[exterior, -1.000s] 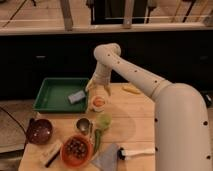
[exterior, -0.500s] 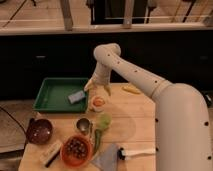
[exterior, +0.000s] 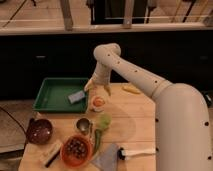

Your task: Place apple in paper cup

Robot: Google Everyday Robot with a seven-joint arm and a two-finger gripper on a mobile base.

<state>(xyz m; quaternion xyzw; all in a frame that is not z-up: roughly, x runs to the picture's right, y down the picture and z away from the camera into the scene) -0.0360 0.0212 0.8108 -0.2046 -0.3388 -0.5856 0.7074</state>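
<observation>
One step, by the look of it: the last one, apple at the cup and release or withdrawal in hand.

Near edge of the desk: bowl of dark round pieces [exterior: 76, 149] toward the near left corner; grey cloth with a white-handled tool [exterior: 135, 151] lying along the near edge.

Left edge: dark bowl [exterior: 39, 131], empty as far as can be told.

Middle of the desk: small metal cup [exterior: 83, 124] just beside a pale green cup-like item [exterior: 103, 121]; neither part of the task.

Paper cup [exterior: 97, 106]: upright, just beyond the metal cup, near the right rim of the green tray [exterior: 50, 89].

Apple [exterior: 98, 101]: red-orange, sitting at the mouth of the paper cup; fully seated or only resting on the rim, cannot tell.

Gripper [exterior: 98, 90]: directly above the cup, fingers [exterior: 107, 90] spread wider than the apple and holding nothing.

Far edge: elongated yellow fruit [exterior: 131, 89], well apart from the cup.

Next move, as a judgement: straight lift clear of the cup, no sideways brush against the rim, light cup likely to tip.

Writing and brands: none readable anywhere.
</observation>
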